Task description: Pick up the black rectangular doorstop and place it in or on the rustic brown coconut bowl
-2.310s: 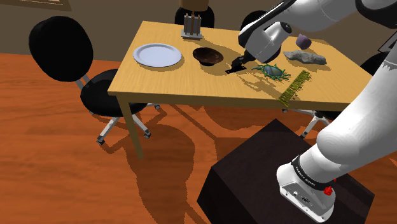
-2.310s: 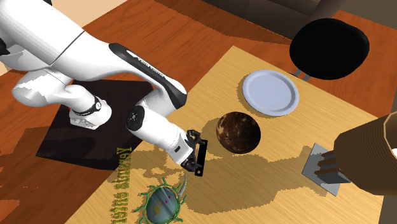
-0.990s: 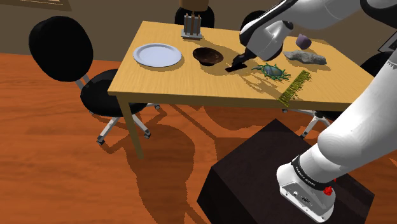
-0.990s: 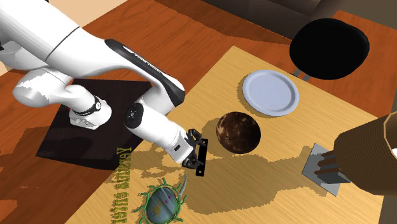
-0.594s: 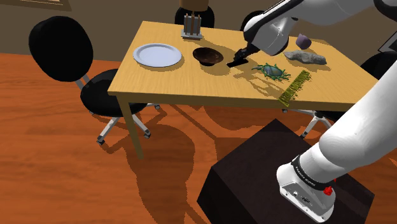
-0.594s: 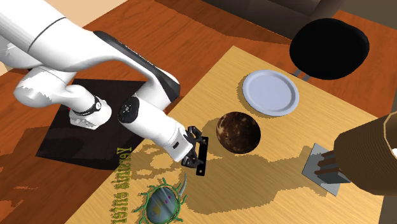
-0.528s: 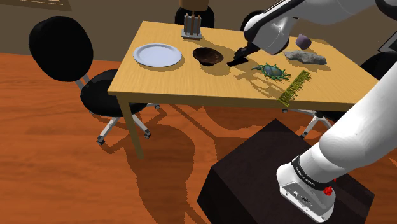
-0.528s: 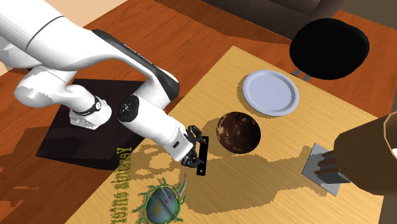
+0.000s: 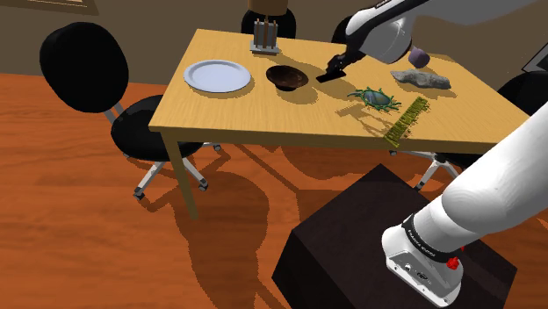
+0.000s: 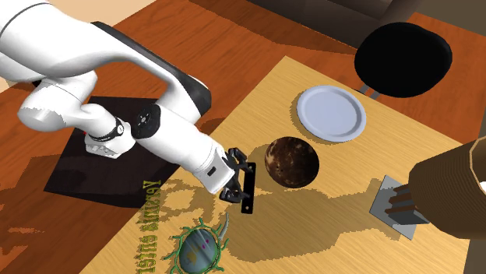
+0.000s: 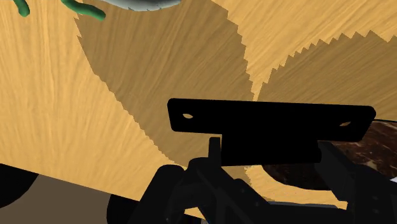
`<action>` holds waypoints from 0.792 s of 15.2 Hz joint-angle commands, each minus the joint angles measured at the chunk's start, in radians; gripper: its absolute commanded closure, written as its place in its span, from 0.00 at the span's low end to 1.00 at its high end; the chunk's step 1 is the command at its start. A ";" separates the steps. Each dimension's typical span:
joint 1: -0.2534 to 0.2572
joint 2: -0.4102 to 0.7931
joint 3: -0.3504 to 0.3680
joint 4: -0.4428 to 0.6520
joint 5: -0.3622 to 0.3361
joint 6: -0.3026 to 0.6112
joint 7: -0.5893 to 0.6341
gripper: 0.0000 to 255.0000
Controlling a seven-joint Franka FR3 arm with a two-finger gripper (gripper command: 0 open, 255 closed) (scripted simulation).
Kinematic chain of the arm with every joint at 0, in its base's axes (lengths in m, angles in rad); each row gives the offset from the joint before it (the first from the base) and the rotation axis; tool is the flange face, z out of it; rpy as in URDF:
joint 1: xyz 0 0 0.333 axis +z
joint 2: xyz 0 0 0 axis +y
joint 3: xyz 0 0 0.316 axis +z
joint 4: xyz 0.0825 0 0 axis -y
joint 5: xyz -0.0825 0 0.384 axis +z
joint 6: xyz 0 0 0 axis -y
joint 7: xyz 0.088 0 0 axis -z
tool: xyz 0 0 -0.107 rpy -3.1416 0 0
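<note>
Doorstop [image 10: 247,189] has come up off the table [image 10: 343,233] in the last second and now hangs just beside the bowl [image 10: 292,162] (not yet over its rim). You have it: the gripper [image 10: 236,184] is closed on its middle block, plate crosswise. The lift looks done, so the carry to the bowl remains. The forearm slants down toward the bowl, wrist tilted.

Black doorstop [image 10: 248,189], mottled brown bowl [image 10: 292,162], white plate [image 10: 331,113]
</note>
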 commanded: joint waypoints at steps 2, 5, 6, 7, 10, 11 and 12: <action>0.002 -0.024 -0.009 0.012 -0.050 -0.034 0.045 1.00; 0.001 -0.048 -0.014 0.023 -0.091 -0.067 0.080 1.00; 0.010 -0.029 -0.006 0.047 -0.115 -0.069 0.119 1.00; 0.020 -0.010 0.000 0.072 -0.139 -0.072 0.158 1.00; 0.053 0.049 0.012 0.154 -0.210 -0.087 0.268 1.00; 0.066 0.070 0.014 0.184 -0.231 -0.094 0.303 1.00; 0.080 0.092 0.014 0.216 -0.251 -0.102 0.336 1.00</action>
